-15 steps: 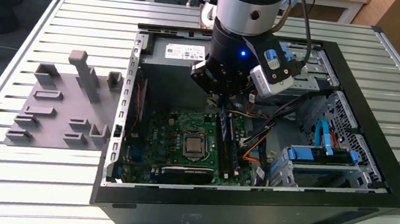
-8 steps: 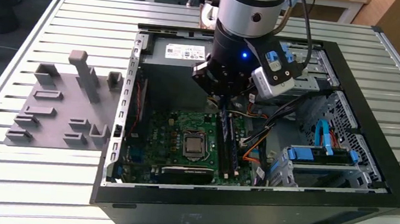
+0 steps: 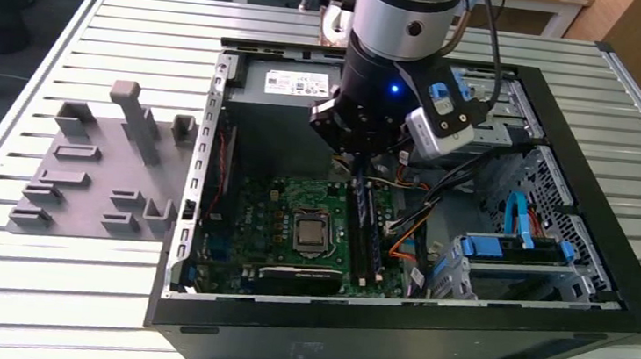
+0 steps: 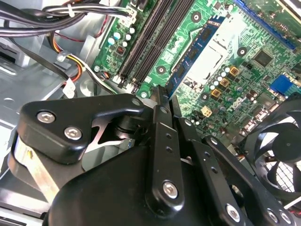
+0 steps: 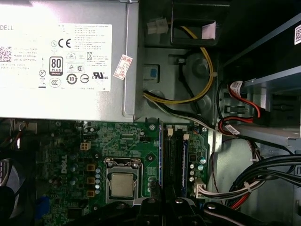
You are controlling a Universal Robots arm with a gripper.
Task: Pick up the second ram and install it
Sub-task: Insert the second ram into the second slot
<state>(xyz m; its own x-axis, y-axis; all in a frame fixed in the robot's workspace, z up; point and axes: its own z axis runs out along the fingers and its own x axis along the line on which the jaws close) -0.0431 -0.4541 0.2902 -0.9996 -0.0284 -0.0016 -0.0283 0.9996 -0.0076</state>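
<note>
Down inside the open computer case (image 3: 402,315), the fingers (image 4: 160,101) sit pressed close together, a ram stick gripped between them, right over the memory slots (image 4: 153,35) of the green motherboard (image 3: 258,218). The held ram stick (image 5: 180,157) with dark chips hangs just beside the processor socket (image 5: 121,183); whether it is the second ram I cannot tell. Well apart, the gray fixture blocks (image 3: 98,167) rest on the slatted worktop (image 3: 4,281) at the exterior view's left.

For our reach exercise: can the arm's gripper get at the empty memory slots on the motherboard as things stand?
Probably yes: the computer case is open, the gripper hangs over the empty memory slots, cables aside.
</note>
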